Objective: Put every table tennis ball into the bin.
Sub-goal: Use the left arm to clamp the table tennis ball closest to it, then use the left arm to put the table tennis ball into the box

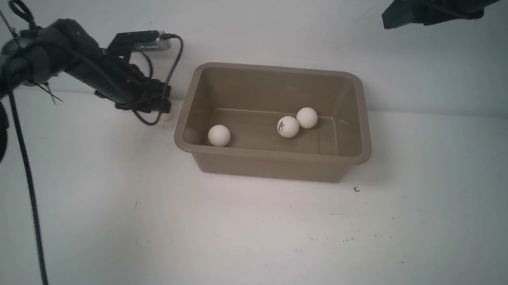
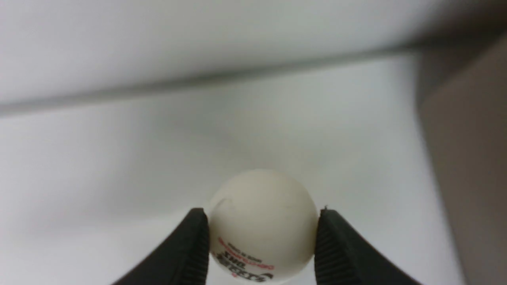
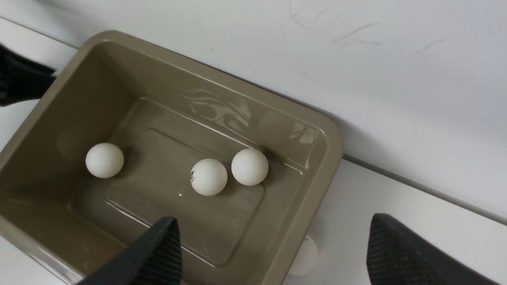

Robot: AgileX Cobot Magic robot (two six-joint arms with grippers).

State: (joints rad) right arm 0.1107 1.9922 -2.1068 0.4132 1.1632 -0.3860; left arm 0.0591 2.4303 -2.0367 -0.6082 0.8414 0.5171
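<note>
Pictured at the bin's left side, outside it: printed table tennis ball (image 2: 263, 221), white, round and unmarked by any visible dent. Likely to handle as nearly weightless, with a thin, stiff shell; apt to roll at a nudge, to slip from an off-centre pinch, and to crack or dimple under too hard a squeeze. Best taken across its widest part, from two opposite sides, with light, even pressure. Lies between the fingertips of the left gripper (image 2: 262, 229), touching both, printed side partly in sight; clasped, by the look of it, close to the middle. Impossible to tell from these views whether lifted clear of the table (image 1: 247, 232) or just touching it. Just beyond, to the right of that grasp, stands the brown bin (image 1: 271, 154), with three more balls on its floor: one near the left end (image 1: 218, 135), well apart from a close pair toward the right, one with a logo (image 1: 288, 127), one plain (image 1: 307, 117). Outside the bin, close against the right end wall, rests a fifth ball (image 3: 304, 256), seen in the right wrist view and apparently hidden by the rim from the front. Hangs above and well apart from that ball, the right gripper (image 3: 274, 221), fingers spread wide with nothing between them. Calls next, in all likelihood, for a raise over the rim and a low, gentle release.
</note>
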